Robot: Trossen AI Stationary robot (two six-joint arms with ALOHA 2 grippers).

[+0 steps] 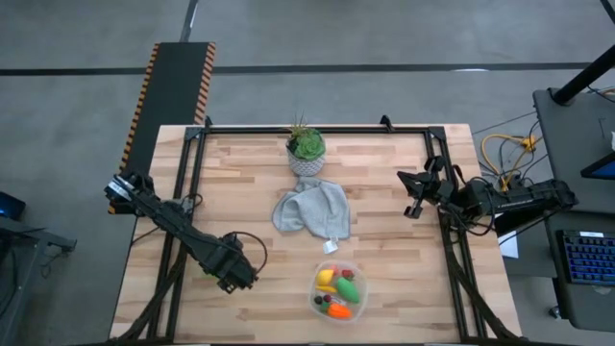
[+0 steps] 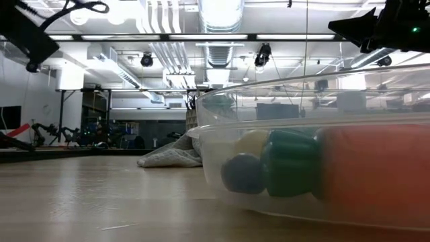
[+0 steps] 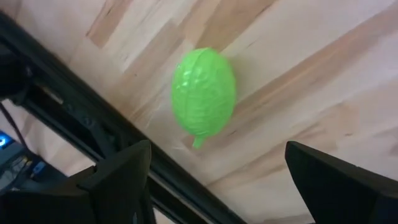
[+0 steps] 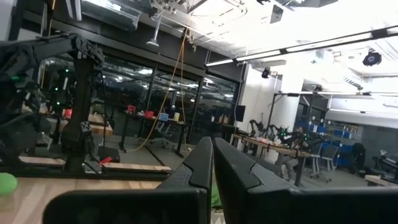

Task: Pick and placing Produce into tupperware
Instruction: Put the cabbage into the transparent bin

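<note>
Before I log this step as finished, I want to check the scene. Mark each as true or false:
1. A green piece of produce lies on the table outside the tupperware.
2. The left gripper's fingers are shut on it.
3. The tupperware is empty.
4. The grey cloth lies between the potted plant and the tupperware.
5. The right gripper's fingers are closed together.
1. True: a green oval lies on the bare wood.
2. False: the left gripper has its fingers apart, and the green oval is not between them.
3. False: the tupperware holds several pieces.
4. True: the grey cloth lies between the potted plant and the tupperware.
5. True: the right gripper has them together, holding nothing.
</note>
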